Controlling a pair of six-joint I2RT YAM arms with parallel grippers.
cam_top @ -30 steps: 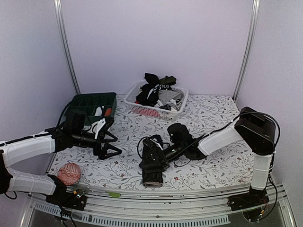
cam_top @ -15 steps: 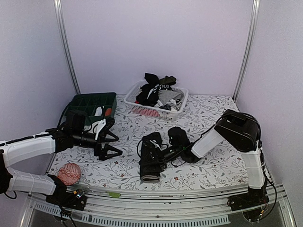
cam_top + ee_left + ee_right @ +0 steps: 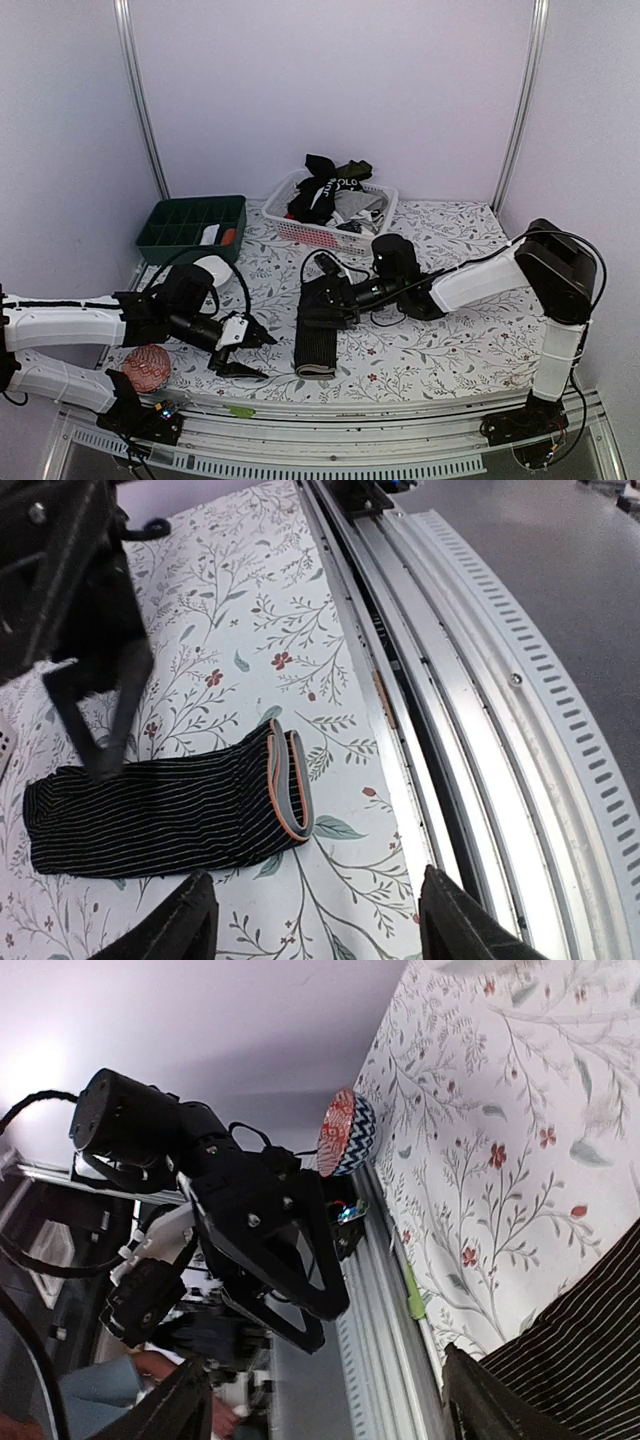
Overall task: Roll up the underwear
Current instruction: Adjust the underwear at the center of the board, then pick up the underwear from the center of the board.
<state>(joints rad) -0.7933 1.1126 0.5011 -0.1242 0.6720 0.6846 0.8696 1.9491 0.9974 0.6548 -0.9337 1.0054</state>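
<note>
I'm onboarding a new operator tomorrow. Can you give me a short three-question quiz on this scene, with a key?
1. True or false: the left pincer is shut on the striped underwear.
2. Where does the white basket stand? A) at the near edge B) on the far side of the table C) on the striped underwear
3. Fill in: the patterned ball lies at the table's near-___ corner.
Key: 1 false, it is open and apart from the cloth; 2 B; 3 left.
</note>
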